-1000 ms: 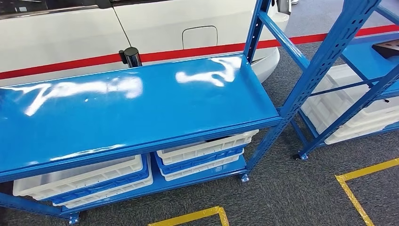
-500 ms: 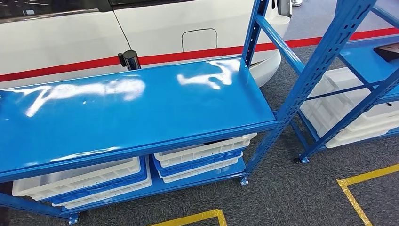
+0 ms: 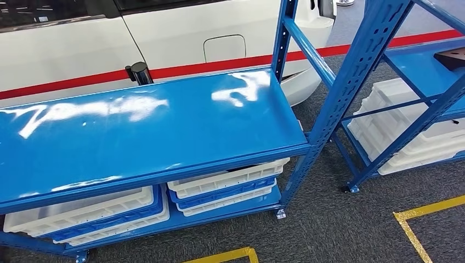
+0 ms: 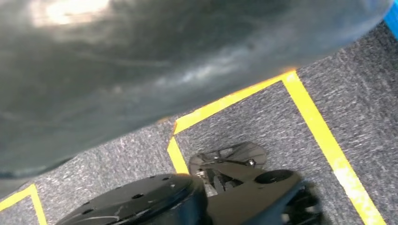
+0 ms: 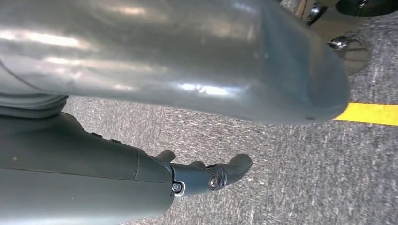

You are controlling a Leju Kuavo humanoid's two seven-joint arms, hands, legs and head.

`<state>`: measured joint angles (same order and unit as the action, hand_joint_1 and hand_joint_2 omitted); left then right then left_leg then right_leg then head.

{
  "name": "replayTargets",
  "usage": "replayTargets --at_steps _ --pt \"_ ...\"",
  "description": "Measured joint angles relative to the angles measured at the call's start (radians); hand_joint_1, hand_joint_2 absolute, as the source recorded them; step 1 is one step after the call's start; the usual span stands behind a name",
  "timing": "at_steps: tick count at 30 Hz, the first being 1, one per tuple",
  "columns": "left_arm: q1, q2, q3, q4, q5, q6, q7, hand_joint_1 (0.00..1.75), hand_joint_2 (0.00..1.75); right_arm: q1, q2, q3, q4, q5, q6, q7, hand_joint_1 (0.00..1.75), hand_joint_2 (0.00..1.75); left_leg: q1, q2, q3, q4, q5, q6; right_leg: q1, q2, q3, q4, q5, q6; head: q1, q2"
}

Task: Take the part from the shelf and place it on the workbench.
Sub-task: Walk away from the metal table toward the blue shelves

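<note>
Turn right toward the dark flat part (image 3: 451, 57) on the neighbouring blue metal shelf (image 3: 427, 71) — right robot hand (image 5: 206, 176) hangs empty, fingers apart; left robot hand's state I cannot tell — approach squarely

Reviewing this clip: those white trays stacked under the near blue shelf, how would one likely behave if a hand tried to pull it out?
The white trays look like thin moulded plastic, so one is probably light and fairly stiff, perhaps flexing at the rim. They sit nested with blue trays, so neighbours may drag along. The glossy blue shelf suggests painted metal; if the bottom level is the same, a tray would likely slide easily.
</note>
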<state>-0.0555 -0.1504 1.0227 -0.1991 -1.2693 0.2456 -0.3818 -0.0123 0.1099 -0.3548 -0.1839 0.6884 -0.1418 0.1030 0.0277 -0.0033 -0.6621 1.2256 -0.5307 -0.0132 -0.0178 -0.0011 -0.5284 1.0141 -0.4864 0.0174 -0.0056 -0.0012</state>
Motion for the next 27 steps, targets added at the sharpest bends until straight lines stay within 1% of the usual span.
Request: replayTargets --at_steps 1,2,3,5,7,8,9,11,12,13,14,15,16,17,18,19,20,22,23,25,27 --pt "0.000 0.000 0.000 0.000 0.000 0.000 0.000 0.00 0.00 0.000 0.001 0.000 0.000 0.001 0.001 0.000 0.00 0.00 -0.004 0.002 0.029 -0.067 0.037 0.009 0.002 0.000 0.003 0.000 -0.004 -0.001 0.000 0.000" --pt "-0.001 0.001 0.000 0.000 0.000 0.001 0.000 0.00 0.00 0.000 0.001 0.000 0.000 0.002 0.001 0.000 0.00 0.00 -0.009 0.005 0.055 -0.127 0.060 0.015 0.006 0.000 0.005 0.001 -0.008 0.001 0.000 0.000" --pt "-0.002 0.001 0.000 0.000 -0.001 0.002 -0.001 0.00 0.00 -0.001 0.002 0.000 0.000 0.002 0.001 0.000 0.00 0.00 -0.013 0.007 0.071 -0.166 0.070 0.018 0.008 -0.001 0.006 0.001 -0.011 0.004 0.001 0.000" --pt "-0.004 0.000 0.000 0.000 -0.001 0.005 -0.001 0.00 0.00 -0.003 0.002 0.000 0.000 0.003 0.002 0.000 0.00 0.00 -0.021 0.007 0.076 -0.189 0.066 0.019 0.010 -0.003 0.006 0.000 -0.013 0.013 0.002 0.000" --pt "-0.004 -0.001 0.000 0.000 -0.001 0.008 -0.001 0.00 0.00 -0.003 0.001 0.000 0.000 0.004 0.002 -0.001 0.00 0.00 -0.019 0.002 0.077 -0.197 0.071 0.026 0.007 -0.006 -0.001 0.007 -0.019 0.022 0.002 0.000" --pt "-0.004 -0.001 0.000 0.000 -0.001 0.010 -0.001 0.00 0.00 -0.003 0.001 0.000 0.000 0.004 0.002 -0.001 0.00 0.00 -0.017 0.001 0.079 -0.202 0.074 0.031 0.006 -0.006 -0.012 0.030 -0.031 0.024 0.003 0.000" --pt "-0.004 -0.001 0.000 0.000 -0.001 0.011 -0.002 0.00 0.00 -0.003 0.001 0.000 0.000 0.004 0.002 -0.001 0.00 0.00 -0.015 0.000 0.080 -0.206 0.076 0.035 0.006 -0.005 -0.034 0.073 -0.052 0.023 0.005 0.000" --pt "-0.005 -0.002 0.000 0.000 -0.001 0.013 -0.002 0.00 0.00 -0.003 0.001 0.000 0.000 0.004 0.002 -0.001 0.00 0.00 -0.016 -0.001 0.079 -0.206 0.076 0.038 0.004 -0.003 -0.103 0.205 -0.103 0.019 0.007 0.000" --pt "-0.005 -0.002 0.000 0.000 -0.001 0.013 -0.002 0.00 0.00 -0.002 0.001 0.000 0.000 0.004 0.002 -0.001 0.00 0.00 -0.016 -0.003 0.079 -0.206 0.076 0.039 0.004 -0.003 -0.134 0.261 -0.118 0.021 0.007 0.000" --pt "-0.005 -0.002 0.000 0.000 -0.001 0.014 -0.001 0.00 0.00 -0.002 0.001 0.000 0.000 0.004 0.002 -0.001 0.00 0.00 -0.017 -0.004 0.079 -0.206 0.075 0.039 0.003 -0.003 -0.152 0.284 -0.117 0.027 0.007 0.000" --pt "-0.005 -0.003 0.000 0.000 0.000 0.014 -0.001 0.00 0.00 -0.001 0.000 0.000 0.000 0.005 0.002 -0.001 0.00 0.00 -0.016 -0.006 0.080 -0.206 0.075 0.039 0.002 -0.003 -0.148 0.264 -0.100 0.037 0.008 0.000" --pt "-0.005 -0.003 0.000 0.000 0.000 0.015 -0.001 0.00 0.00 0.000 -0.001 0.000 0.000 0.005 0.002 -0.001 0.00 0.00 -0.016 -0.009 0.081 -0.206 0.074 0.038 0.000 -0.003 -0.126 0.207 -0.071 0.047 0.008 0.000" --pt "-0.005 -0.004 0.000 0.000 0.000 0.015 -0.001 0.00 0.00 0.000 -0.002 0.000 0.000 0.005 0.002 -0.002 0.00 0.00 -0.016 -0.011 0.083 -0.205 0.074 0.036 -0.002 -0.002 -0.094 0.130 -0.039 0.055 0.009 0.000" --pt "-0.005 -0.005 0.000 0.000 0.000 0.016 -0.002 0.00 0.00 -0.001 -0.003 0.000 0.000 0.005 0.001 -0.003 0.00 0.00 -0.019 -0.013 0.084 -0.204 0.071 0.032 -0.002 -0.002 -0.066 0.065 -0.013 0.056 0.009 0.000" --pt "-0.005 -0.005 0.000 0.000 0.000 0.016 -0.002 0.00 0.00 -0.002 -0.003 0.000 0.000 0.005 0.001 -0.004 0.00 0.00 -0.022 -0.015 0.084 -0.203 0.069 0.029 -0.003 -0.001 -0.044 0.020 0.005 0.052 0.008 0.000" --pt "-0.005 -0.005 0.000 0.000 0.000 0.017 -0.003 0.00 0.00 -0.003 -0.002 0.000 0.000 0.006 0.002 -0.005 0.00 0.00 -0.025 -0.016 0.084 -0.202 0.066 0.031 -0.003 -0.001 -0.034 -0.001 0.013 0.046 0.008 0.000" --pt "-0.004 -0.004 0.000 0.000 0.000 0.017 -0.004 0.00 0.00 -0.003 0.000 0.000 0.000 0.006 0.002 -0.005 0.00 0.00 -0.028 -0.016 0.084 -0.200 0.064 0.036 -0.002 0.000 -0.032 -0.003 0.016 0.040 0.006 0.000" --pt "-0.004 -0.003 0.000 0.000 0.000 0.018 -0.004 0.00 0.00 -0.002 0.001 0.000 0.000 0.006 0.002 -0.006 0.00 0.00 -0.026 -0.015 0.085 -0.202 0.066 0.048 0.000 0.000 -0.030 -0.003 0.019 0.035 0.007 0.000" --pt "-0.004 -0.003 0.000 0.000 0.000 0.018 -0.005 0.00 0.00 -0.002 0.000 0.000 0.000 0.006 0.002 -0.006 0.00 0.00 -0.026 -0.015 0.086 -0.203 0.068 0.048 0.002 0.000 -0.030 -0.003 0.020 0.033 0.007 0.000" --pt "-0.004 -0.003 0.000 0.000 0.000 0.018 -0.005 0.00 0.00 -0.001 0.000 0.000 0.000 0.008 0.002 -0.006 0.00 0.00 -0.024 -0.013 0.089 -0.207 0.070 0.043 0.005 0.000 -0.030 -0.002 0.020 0.029 0.007 0.000" --pt "-0.004 -0.004 0.000 0.000 0.000 0.018 -0.005 0.00 0.00 -0.001 0.001 0.000 0.000 0.009 0.002 -0.006 0.00 0.00 -0.023 -0.013 0.090 -0.210 0.071 0.034 0.006 0.000 -0.030 -0.002 0.020 0.027 0.007 0.000"
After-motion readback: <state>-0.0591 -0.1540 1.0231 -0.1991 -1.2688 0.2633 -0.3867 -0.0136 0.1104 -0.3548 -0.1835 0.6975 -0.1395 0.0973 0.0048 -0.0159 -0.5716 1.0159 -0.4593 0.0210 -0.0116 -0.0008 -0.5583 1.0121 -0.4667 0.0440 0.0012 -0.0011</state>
